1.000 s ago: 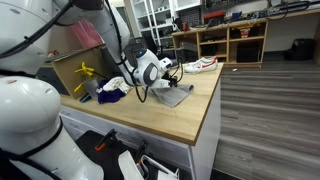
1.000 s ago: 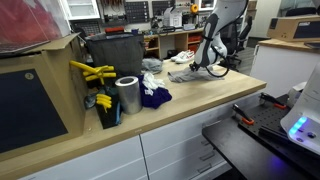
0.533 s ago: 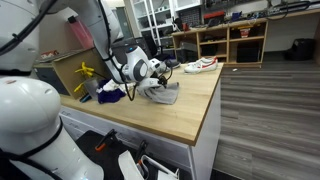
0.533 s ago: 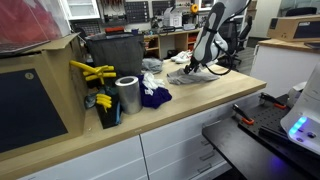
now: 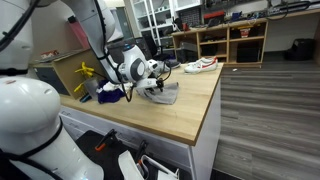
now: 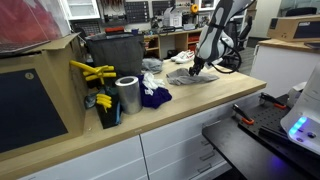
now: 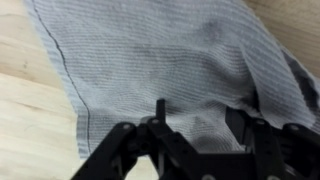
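Observation:
A grey knitted cloth [image 7: 170,50] lies rumpled on the wooden table [image 5: 185,115], seen in both exterior views [image 6: 190,77]. My gripper [image 7: 202,120] points down onto it, its black fingers [image 7: 160,118] apart with cloth showing in the gap between them. The right-hand finger presses at a raised fold of the fabric. In an exterior view the gripper [image 5: 155,88] sits low over the cloth's [image 5: 170,96] edge, next to the blue rag. Nothing is lifted off the table.
A blue rag [image 6: 153,96] and a metal can [image 6: 127,95] lie beside a dark bin [image 6: 112,55] and yellow tools [image 6: 90,72]. A white shoe [image 5: 200,66] rests at the table's far end. The table edge [image 5: 212,120] drops to the floor.
The arm has moved a short way and is still low over the grey cloth. The cloth has bunched and shifted a little under the gripper.

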Robot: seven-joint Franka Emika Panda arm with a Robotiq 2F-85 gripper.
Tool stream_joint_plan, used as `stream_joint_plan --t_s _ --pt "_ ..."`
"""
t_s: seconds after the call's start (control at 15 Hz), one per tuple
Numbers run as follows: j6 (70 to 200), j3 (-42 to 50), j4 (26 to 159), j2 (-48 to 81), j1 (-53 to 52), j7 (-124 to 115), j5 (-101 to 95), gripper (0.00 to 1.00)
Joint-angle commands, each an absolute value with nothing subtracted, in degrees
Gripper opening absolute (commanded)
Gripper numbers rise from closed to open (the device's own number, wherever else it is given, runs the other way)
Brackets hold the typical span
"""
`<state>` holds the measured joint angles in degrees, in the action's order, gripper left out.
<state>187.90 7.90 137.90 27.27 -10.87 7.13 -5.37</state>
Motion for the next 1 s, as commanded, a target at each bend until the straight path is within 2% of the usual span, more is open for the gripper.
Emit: stream_joint_plan --t_s 0.0,0.27,0.33,0.67,0.93 --pt "188.5 8.0 140.1 25.3 -9.1 9.4 -7.6 0.33" --pt "190.9 10.6 140.4 26.4 -9.4 11.0 -8.2 0.03" --pt "191.3 11.5 140.5 26.5 -9.4 11.7 -8.1 0.00" --pt "193.8 17.4 140.8 27.1 -10.8 13.9 -6.9 0.01" --pt "199.9 27.4 141.4 28.6 -18.6 15.1 -1.3 0.01"
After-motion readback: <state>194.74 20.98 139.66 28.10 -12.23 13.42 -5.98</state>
